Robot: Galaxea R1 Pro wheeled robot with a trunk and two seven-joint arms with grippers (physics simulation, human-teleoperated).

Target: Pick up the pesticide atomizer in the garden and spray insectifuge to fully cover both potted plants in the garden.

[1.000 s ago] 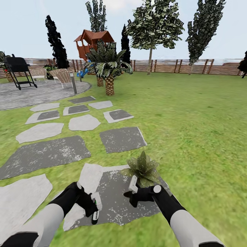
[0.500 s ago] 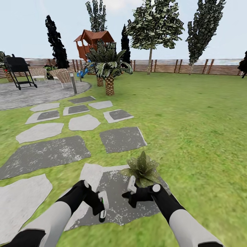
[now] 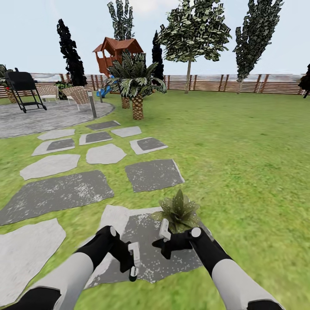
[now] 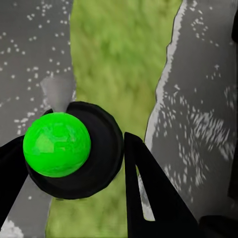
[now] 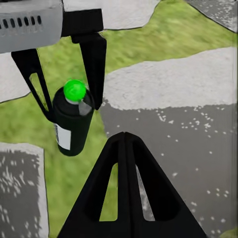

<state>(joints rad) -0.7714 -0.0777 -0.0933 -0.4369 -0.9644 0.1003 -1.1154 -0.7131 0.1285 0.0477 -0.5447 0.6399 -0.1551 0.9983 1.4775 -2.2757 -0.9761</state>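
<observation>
Head view: potted plant (image 3: 178,211) beside right pincer (image 3: 164,241).

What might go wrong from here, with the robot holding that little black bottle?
1. The black spray bottle with a round green cap hangs between the left end effector's fingers, over grass and a grey stepping stone. If the hold is loose, it could drop.
2. The shut right end effector is close beside the small potted plant with pointed green leaves, so a careless sweep might knock it.
3. I can't tell which way the nozzle points, so the spray might miss.
</observation>
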